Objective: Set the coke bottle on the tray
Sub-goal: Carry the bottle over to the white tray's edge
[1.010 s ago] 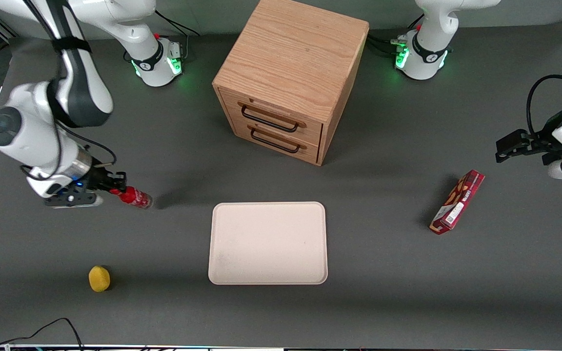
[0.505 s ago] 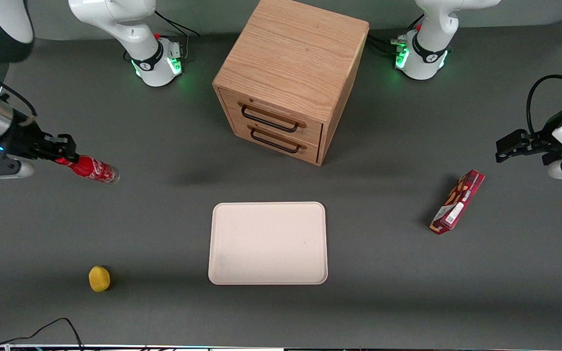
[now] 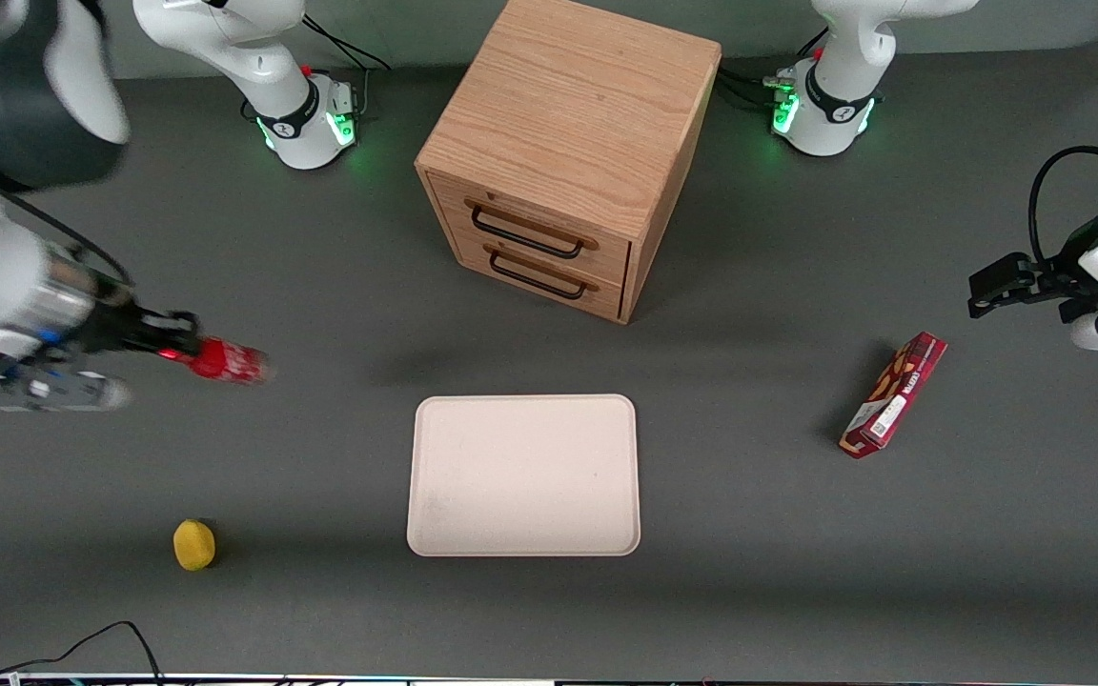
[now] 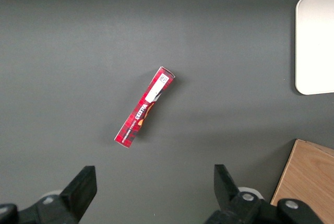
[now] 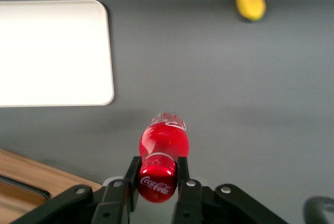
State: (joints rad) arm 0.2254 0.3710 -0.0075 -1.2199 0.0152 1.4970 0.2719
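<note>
Gripper: the right arm's gripper (image 3: pixel 185 345) hangs above the desk (image 3: pixel 759 572) at the working arm's end, its two fingers (image 5: pixel 182 178) clamped on the upper part of the coke bottle (image 3: pixel 227 362).
Coke bottle: held clear of the desk and hanging roughly upright, its clear base pointing down. In the right wrist view the bottle (image 5: pixel 163 156) sticks straight out from between the fingers.
What has changed: half a second ago gripper and bottle were closer to the desk's edge at the working arm's end; now both have swung nearer the tray. The bottle is blurred, which suggests quick motion.
Tray: flat on the desk with nothing on it, still well apart from the bottle.
Meaning for the task: the pick-up looks done and the carry is under way; lowering and release are still to come.
Other things: a yellow lemon (image 3: pixel 193 544) lies nearer the front camera than the gripper; a wooden drawer cabinet (image 3: pixel 568 152) stands farther back than the tray, and a red snack box (image 3: pixel 894 394) sits past the tray from the gripper.
</note>
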